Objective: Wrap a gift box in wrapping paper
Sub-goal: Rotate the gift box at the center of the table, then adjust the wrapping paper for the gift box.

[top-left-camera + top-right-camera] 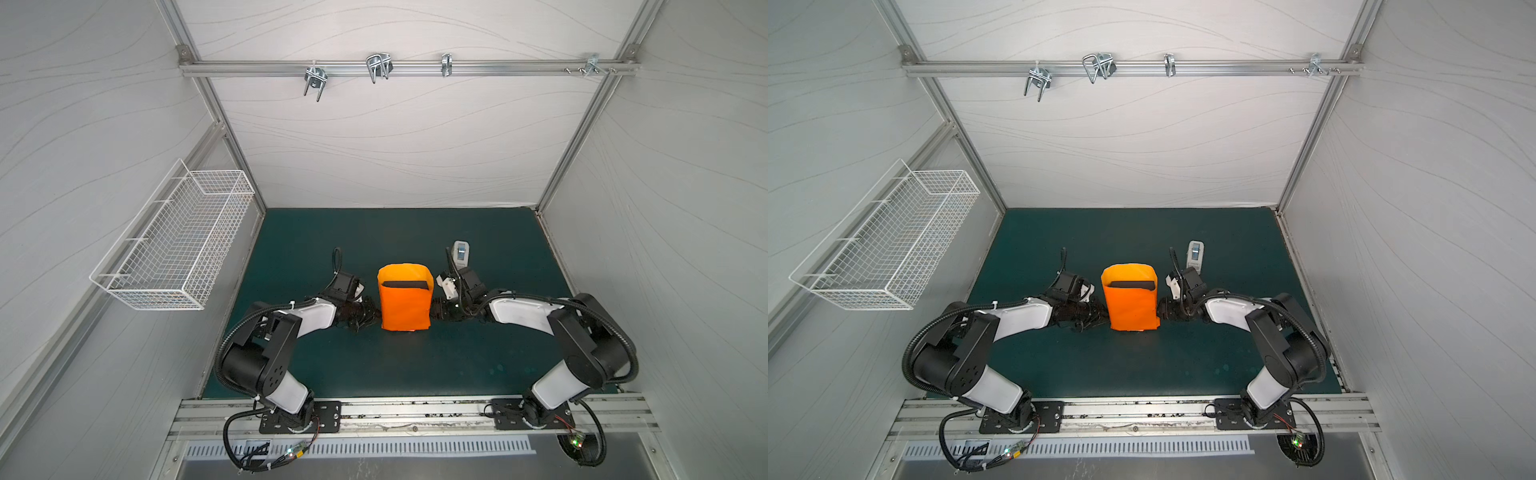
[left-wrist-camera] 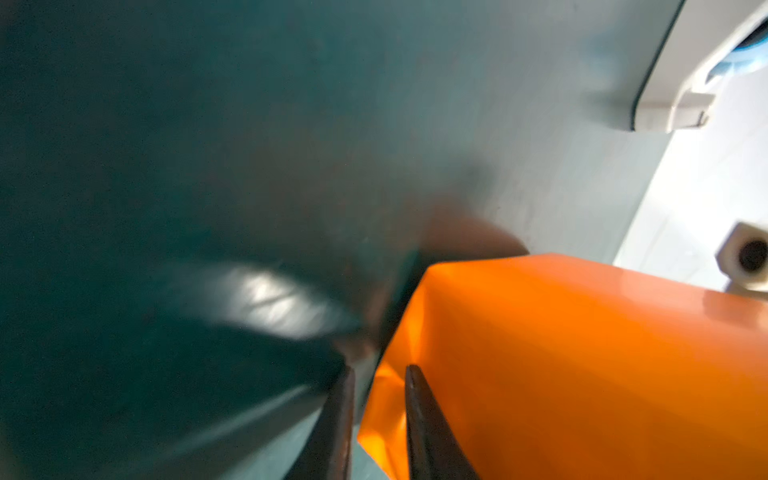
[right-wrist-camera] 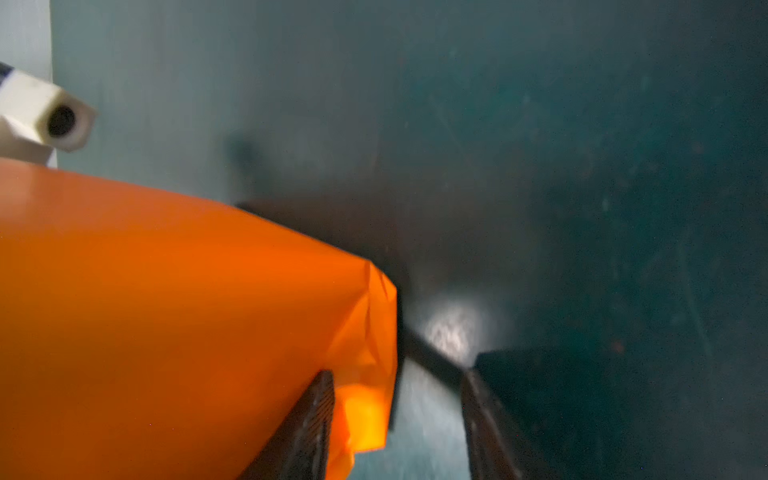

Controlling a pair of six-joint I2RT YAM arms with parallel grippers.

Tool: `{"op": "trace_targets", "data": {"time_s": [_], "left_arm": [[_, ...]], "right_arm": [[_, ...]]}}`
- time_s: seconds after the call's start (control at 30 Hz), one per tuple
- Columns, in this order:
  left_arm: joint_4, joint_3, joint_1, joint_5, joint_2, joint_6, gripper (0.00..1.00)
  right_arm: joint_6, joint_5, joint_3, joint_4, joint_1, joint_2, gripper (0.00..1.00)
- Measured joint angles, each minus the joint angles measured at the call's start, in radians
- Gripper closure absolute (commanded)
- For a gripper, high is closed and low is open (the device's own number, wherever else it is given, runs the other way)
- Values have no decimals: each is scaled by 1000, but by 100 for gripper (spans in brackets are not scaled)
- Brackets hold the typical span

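Dark green mat (image 1: 374, 365) floors a grey-panelled booth. A wire basket (image 1: 174, 249) hangs on the wall at 10 o'clock, and a rail (image 1: 407, 68) with metal hooks crosses at 12 o'clock. At mat centre you see the wrapping paper (image 1: 405, 307) standing as an orange sleeve around the gift box (image 1: 1130, 285). The box's dark top edge shows in both top views only. A white tape dispenser (image 1: 461, 252) lies at 1 o'clock. Only the wrist views show you the fingers. Your left gripper (image 2: 379, 370), at the sleeve's 9 o'clock, is narrowly parted, with a crumpled paper corner between its fingers. Your right gripper (image 3: 397, 374), at 3 o'clock, is partly open; one finger touches the folded corner, and its partner is clear.
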Motion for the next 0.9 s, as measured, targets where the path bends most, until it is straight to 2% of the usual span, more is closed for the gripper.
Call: {"op": "trace_targets", "data": {"time_s": [0.17,0.27,0.33,0.43,0.57,0.7,0.8,0.9], "left_arm": [[-110,-3,-2,-77,-106,21,53],[-197,1,-1,-113,-192,40,42],[-275,19,3,-134,-268,48,33],[-394,108,7,-157,-365,62,23],[-514,323,21,-169,-400,93,17],[-588,553,36,-164,-360,132,15],[-629,682,34,-158,-277,169,20],[-677,753,10,-175,-172,220,22]], "right_arm": [[-7,19,-66,-61,-34,-146,27],[-8,38,-67,-131,-70,-289,17],[-13,49,-31,-191,-88,-394,12],[-16,47,93,-268,-94,-466,7],[-19,21,306,-338,-92,-423,7],[-40,22,477,-399,-57,-303,7],[-61,35,518,-437,-15,-224,10],[-79,48,524,-471,17,-153,12]]}}
